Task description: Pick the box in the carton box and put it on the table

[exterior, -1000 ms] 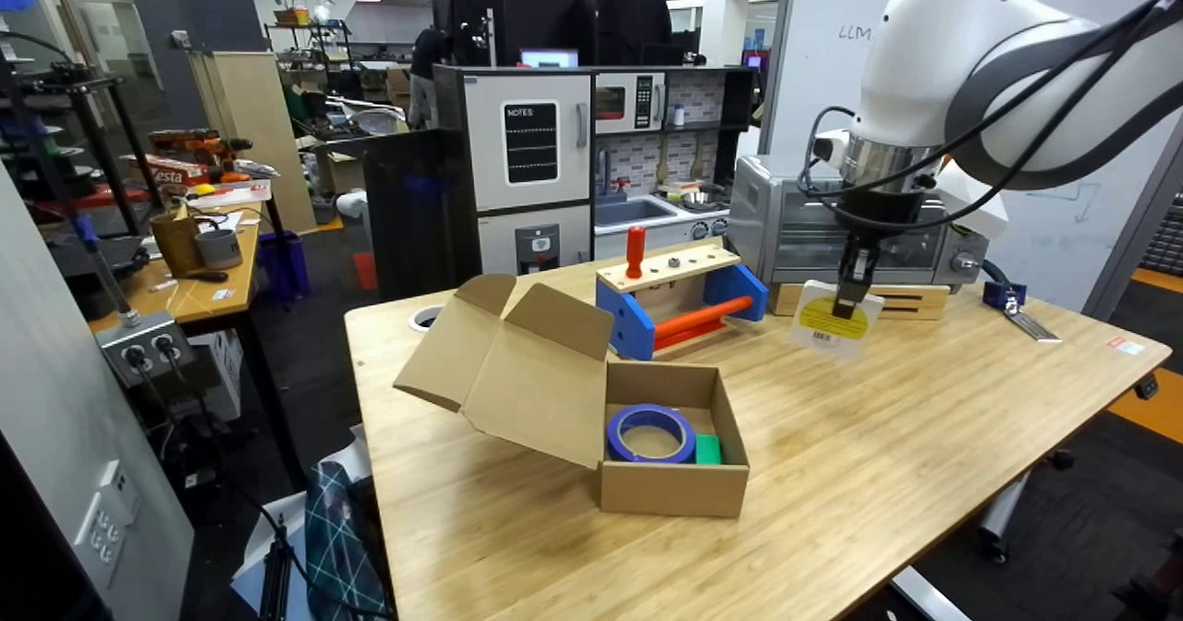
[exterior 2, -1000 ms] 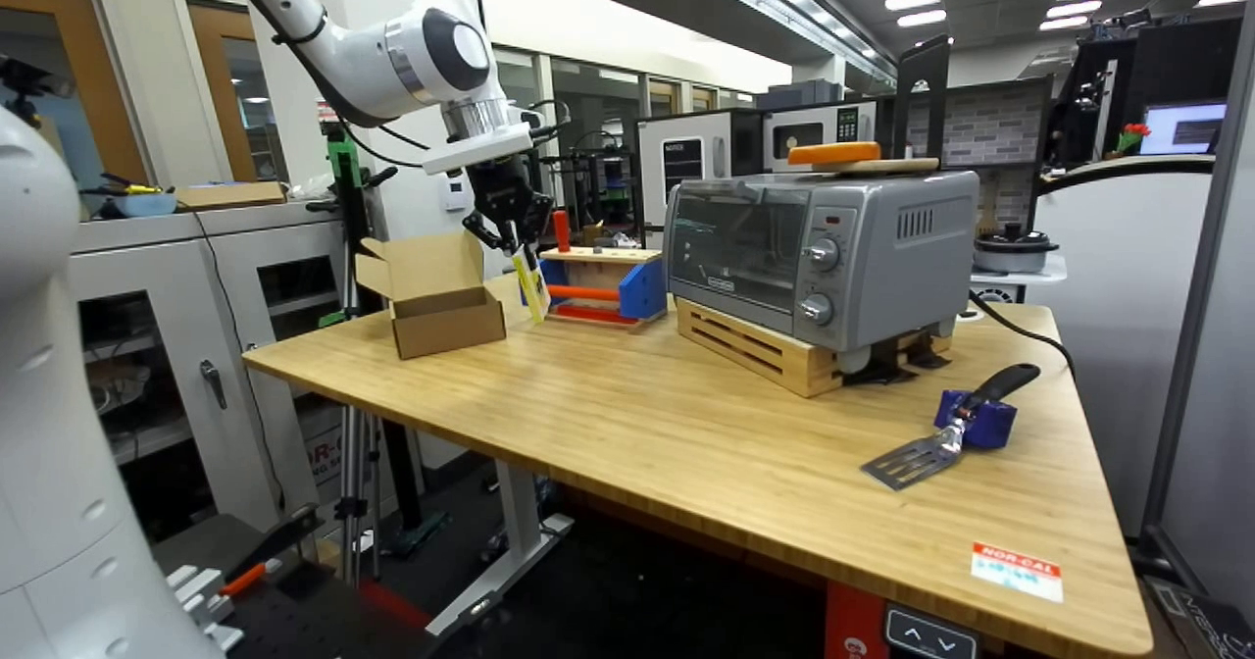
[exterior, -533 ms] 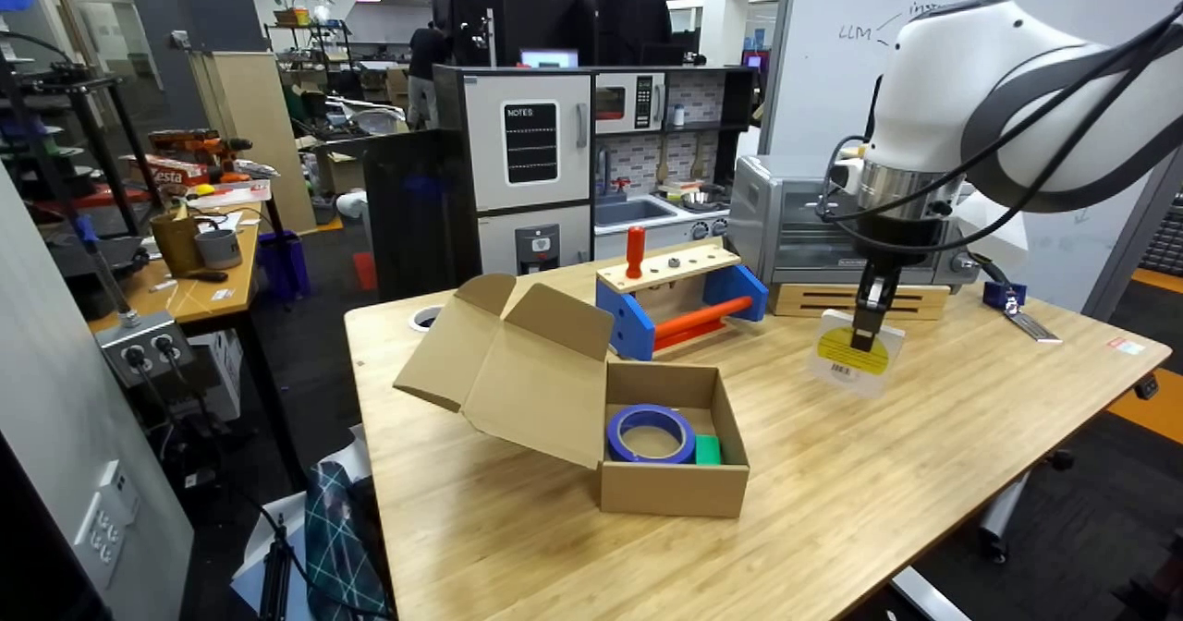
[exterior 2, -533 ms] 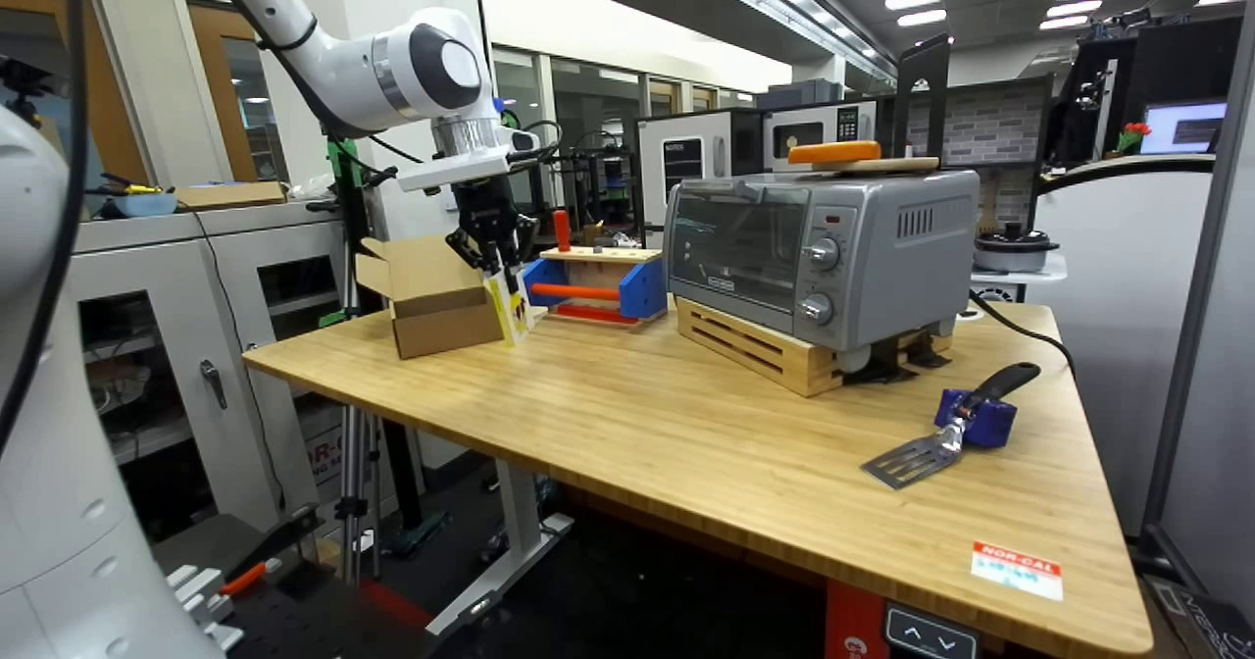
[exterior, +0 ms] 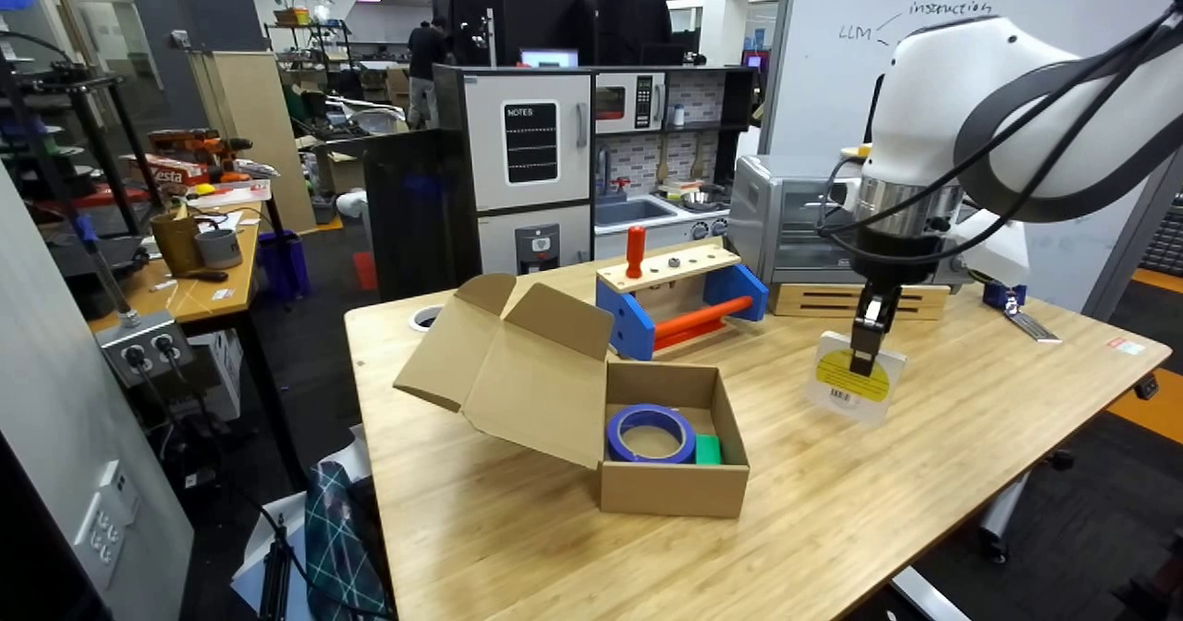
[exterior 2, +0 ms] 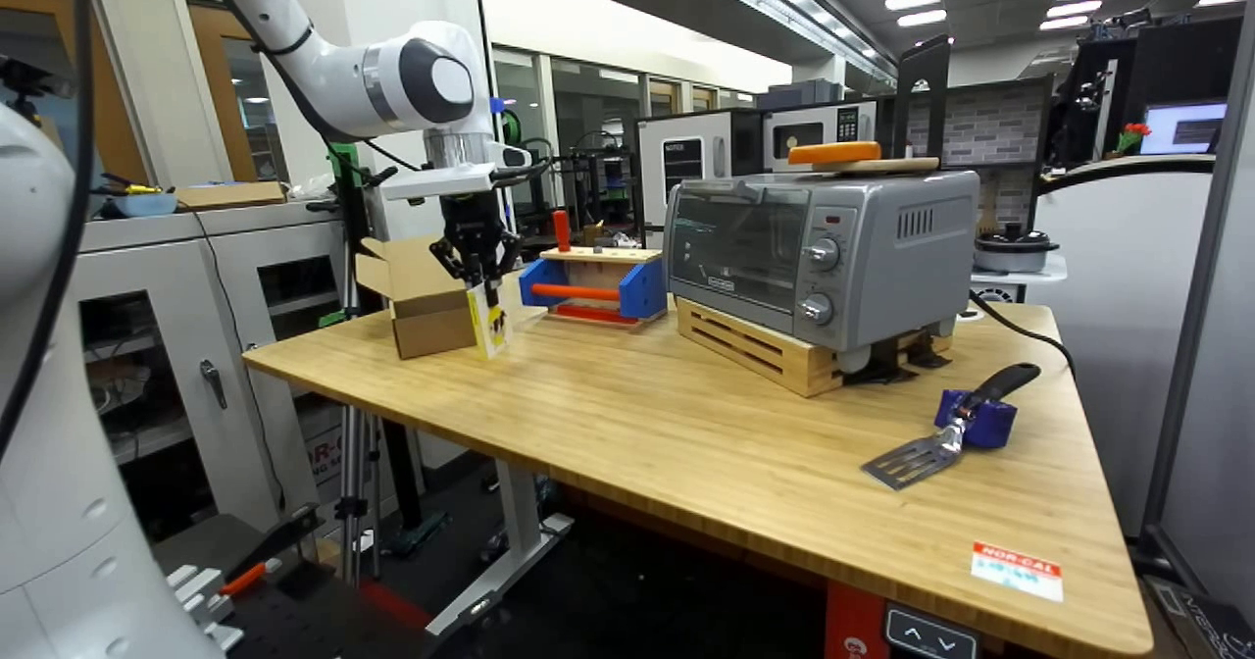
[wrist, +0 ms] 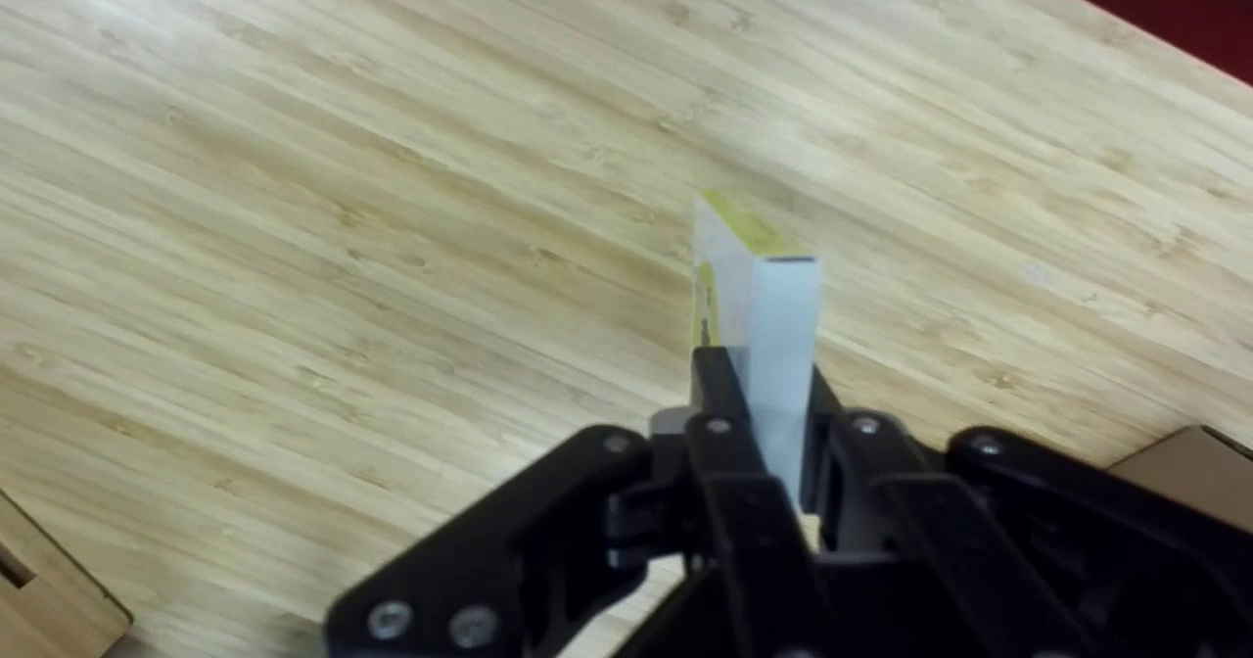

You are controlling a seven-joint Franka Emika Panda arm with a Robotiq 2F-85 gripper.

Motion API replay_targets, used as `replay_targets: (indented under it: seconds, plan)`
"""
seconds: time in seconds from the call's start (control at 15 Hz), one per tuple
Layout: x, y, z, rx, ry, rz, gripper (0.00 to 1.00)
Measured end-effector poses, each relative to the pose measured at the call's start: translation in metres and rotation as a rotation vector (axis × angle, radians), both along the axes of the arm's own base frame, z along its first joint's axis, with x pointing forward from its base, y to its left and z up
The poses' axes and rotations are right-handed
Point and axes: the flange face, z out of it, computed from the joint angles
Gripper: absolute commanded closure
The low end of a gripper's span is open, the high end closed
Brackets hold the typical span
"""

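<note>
The flat yellow and white box [exterior: 836, 377] is held on edge by my gripper [exterior: 863, 362] to the right of the carton box [exterior: 675, 492]. The gripper is shut on the box's upper part, also in the other exterior view, where gripper [exterior 2: 487, 288], box [exterior 2: 496, 328] and carton [exterior 2: 436, 333] all show. In the wrist view, both fingers [wrist: 765, 372] press the box [wrist: 783, 320] from its two sides. The box's lower edge is close to the table [exterior: 813, 492]; I cannot tell whether it touches. The carton stands open, its flaps spread out.
The carton holds a blue tape roll [exterior: 652, 434] and a green block [exterior: 708, 449]. A blue and red toy toolbox [exterior: 684, 302] stands behind it. A toaster oven [exterior 2: 824, 257] rests on a wooden crate [exterior 2: 755, 345]. A spatula [exterior 2: 927, 458] lies on a blue block.
My gripper has come down a little with the box. It has also shifted toward the table's near edge. The carton has not moved.
</note>
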Motion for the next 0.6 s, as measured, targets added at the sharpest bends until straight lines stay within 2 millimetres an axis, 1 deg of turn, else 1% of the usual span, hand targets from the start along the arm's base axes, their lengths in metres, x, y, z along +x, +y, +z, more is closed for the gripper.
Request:
replay_targets:
  seconds: [0.6]
  plan:
    - [-0.002,0.002,-0.017,0.009,0.039,-0.012,0.96]
